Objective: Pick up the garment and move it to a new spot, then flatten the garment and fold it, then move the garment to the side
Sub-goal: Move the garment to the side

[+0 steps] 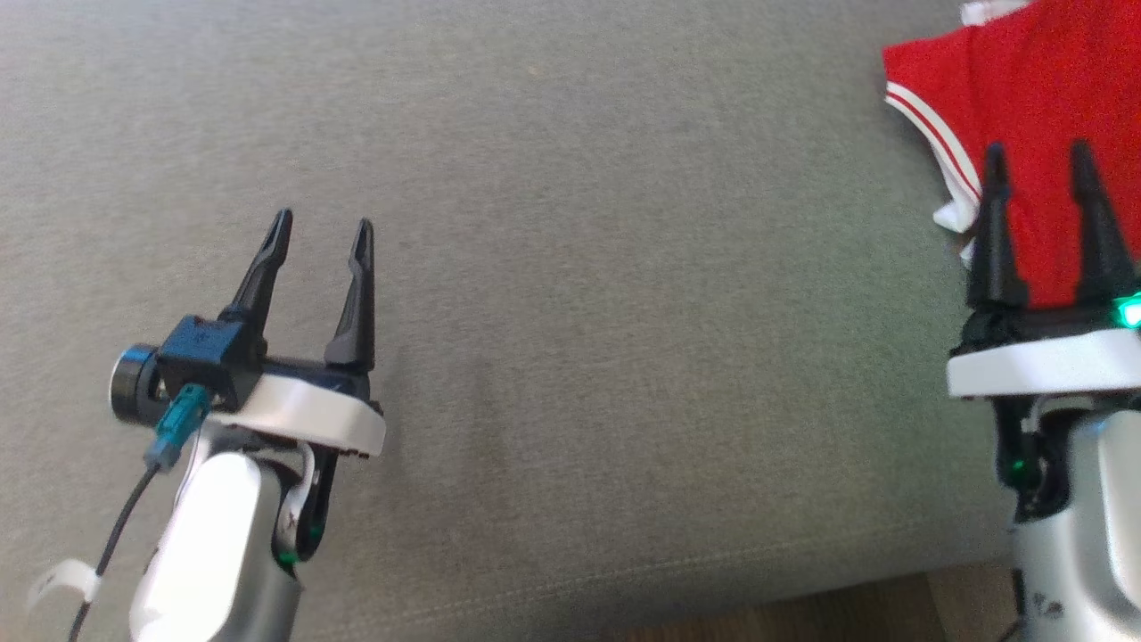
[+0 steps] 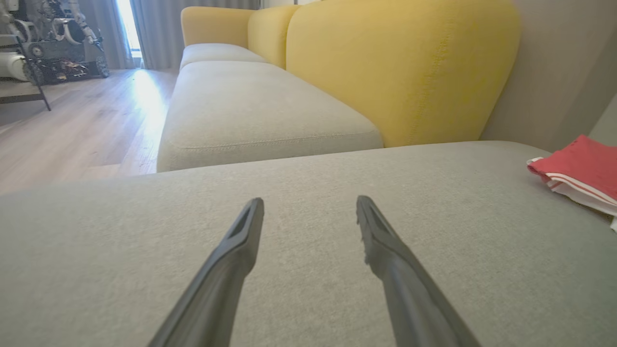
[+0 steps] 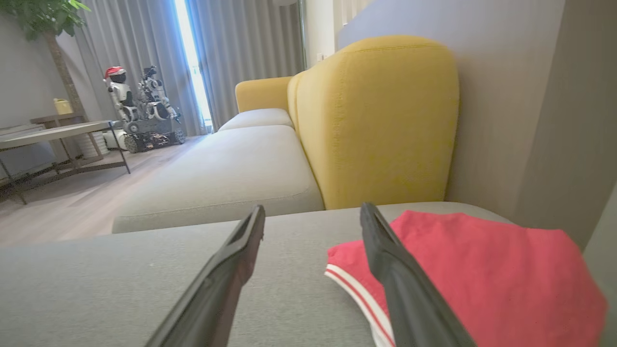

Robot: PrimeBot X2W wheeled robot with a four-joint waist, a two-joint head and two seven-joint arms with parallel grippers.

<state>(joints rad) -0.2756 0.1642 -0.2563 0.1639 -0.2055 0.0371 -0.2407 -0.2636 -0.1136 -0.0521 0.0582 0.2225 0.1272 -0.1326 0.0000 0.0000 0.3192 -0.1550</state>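
Left end effector (image 1: 323, 220) and right end effector (image 1: 1038, 150) are wide, empty; the right could snag the folded garment (image 1: 1034, 80) and unfold it.

Text check: no legible word, brand, number or sign. Small dark marks on the right forearm (image 1: 1045, 608) casing (too small and blurred to read). White tag (image 1: 61, 584) on the left arm's cable (image 1: 114, 526): nothing readable on it.
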